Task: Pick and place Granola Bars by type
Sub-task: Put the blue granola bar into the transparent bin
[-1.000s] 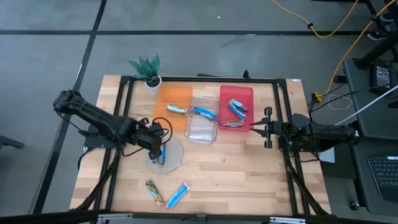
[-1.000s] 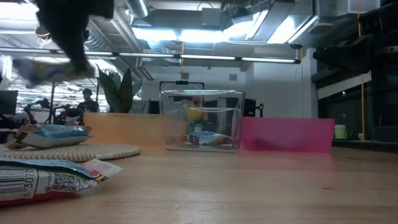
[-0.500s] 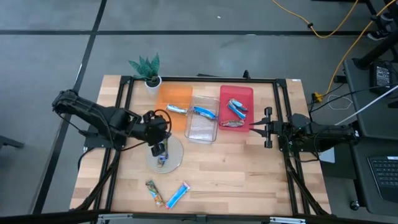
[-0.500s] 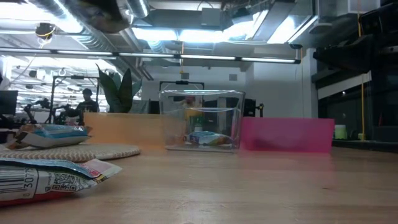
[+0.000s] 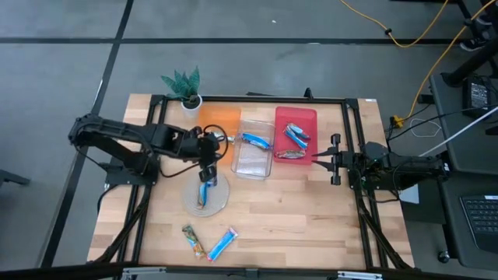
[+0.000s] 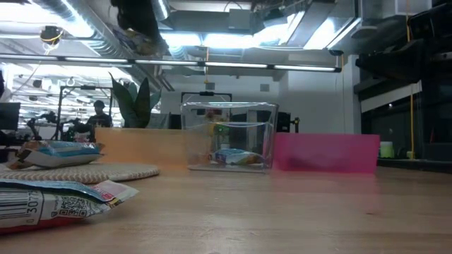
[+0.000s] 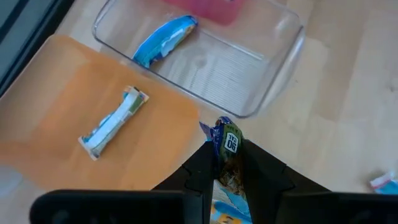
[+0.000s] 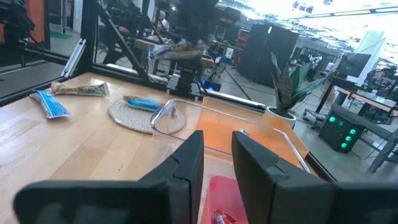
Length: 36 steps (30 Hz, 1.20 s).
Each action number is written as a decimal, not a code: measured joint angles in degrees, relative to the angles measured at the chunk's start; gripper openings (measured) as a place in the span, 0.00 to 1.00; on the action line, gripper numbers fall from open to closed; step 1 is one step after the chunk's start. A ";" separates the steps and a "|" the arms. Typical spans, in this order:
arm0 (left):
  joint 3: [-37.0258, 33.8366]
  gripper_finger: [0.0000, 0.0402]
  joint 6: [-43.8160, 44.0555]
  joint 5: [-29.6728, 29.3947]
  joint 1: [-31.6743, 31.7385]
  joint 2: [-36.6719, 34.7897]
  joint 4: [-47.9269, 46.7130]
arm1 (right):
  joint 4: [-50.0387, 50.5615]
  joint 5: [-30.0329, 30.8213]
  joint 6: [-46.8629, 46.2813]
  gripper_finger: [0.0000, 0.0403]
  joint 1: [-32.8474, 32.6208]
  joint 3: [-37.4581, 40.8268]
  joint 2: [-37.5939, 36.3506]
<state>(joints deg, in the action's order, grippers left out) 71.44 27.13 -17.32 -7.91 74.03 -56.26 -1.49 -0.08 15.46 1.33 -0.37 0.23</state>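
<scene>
My left gripper [image 5: 208,165] hangs above the table between the round plate [image 5: 220,201] and the orange tray [image 5: 220,118], shut on a tan multicoloured granola bar [image 7: 227,146]. One blue bar [image 5: 202,196] lies on the plate. The orange tray holds a pale bar [image 7: 114,122], the clear bin [image 5: 253,159] a blue bar [image 7: 165,40], and the red bin [image 5: 305,117] several bars. A tan bar [image 5: 193,241] and a blue bar [image 5: 222,244] lie flat near the table's near edge. My right gripper [image 5: 335,159] waits open beside the red bin. My left gripper pinches the tan bar between its two fingers [image 7: 258,171], coming from above and pointing down. The bar's crimped end [image 7: 219,130] sticks out past the fingertips. The bar is lifted clear of the plate and table.
A small potted plant [image 5: 185,87] stands at the far left corner beside the orange tray. A black frame rail [image 5: 152,155] runs along the table's sides. Bare wood lies between the bins and the near edge. People show far off in the room.
My left gripper has risen from the round plate with the tan bar and moved toward the far edge, toward the orange tray. The bar is now lifted clear of the plate. The blue bar has stayed on the plate.
</scene>
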 joint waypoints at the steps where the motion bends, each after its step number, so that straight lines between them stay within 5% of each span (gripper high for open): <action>1: 0.00 0.15 -0.64 0.48 0.80 0.24 0.40 | 0.01 0.00 0.00 0.22 0.00 -0.01 0.02; 15: 0.84 0.15 -9.43 13.36 12.93 2.73 15.84 | 0.01 0.00 0.00 0.22 0.00 -0.01 0.02; 36: 31.50 0.15 -20.35 14.42 21.62 23.71 9.11 | 0.01 0.00 0.00 0.22 0.02 0.01 0.02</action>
<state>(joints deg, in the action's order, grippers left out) 102.94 6.78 -2.90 13.71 97.74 -47.15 -1.48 -0.08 15.46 1.34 -0.36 0.25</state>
